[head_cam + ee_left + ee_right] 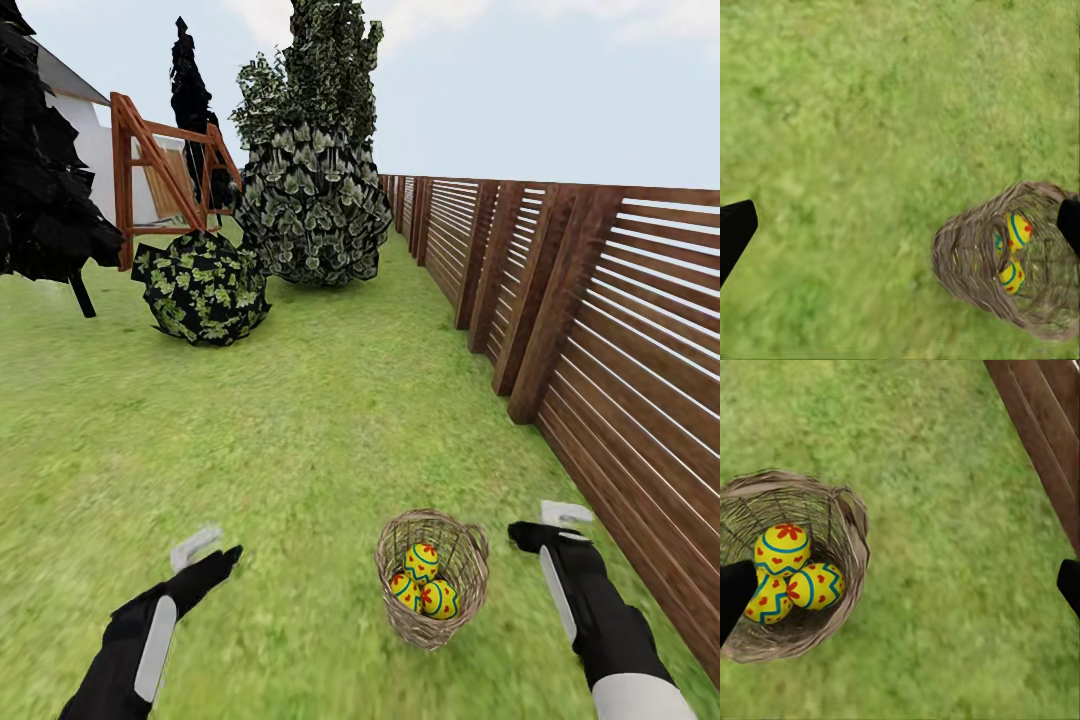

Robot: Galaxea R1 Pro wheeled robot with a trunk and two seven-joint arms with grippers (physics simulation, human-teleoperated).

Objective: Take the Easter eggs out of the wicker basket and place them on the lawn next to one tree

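the 3 easter eggs [423,582] lie bunched together inside the wicker basket [432,622], which stands upright on the lawn [300,450] between the 2 arms, nearer the right one. the right gripper [540,528] hovers just beside the basket's rim, on the side toward the wooden fence [600,330], its fingers spread wide and holding nothing. the left gripper [205,555] hangs over bare grass well apart from the basket, also wide open and empty. farther off stand a round bush [203,288], a tall leafy bush [315,170] and a dark tree [45,190].
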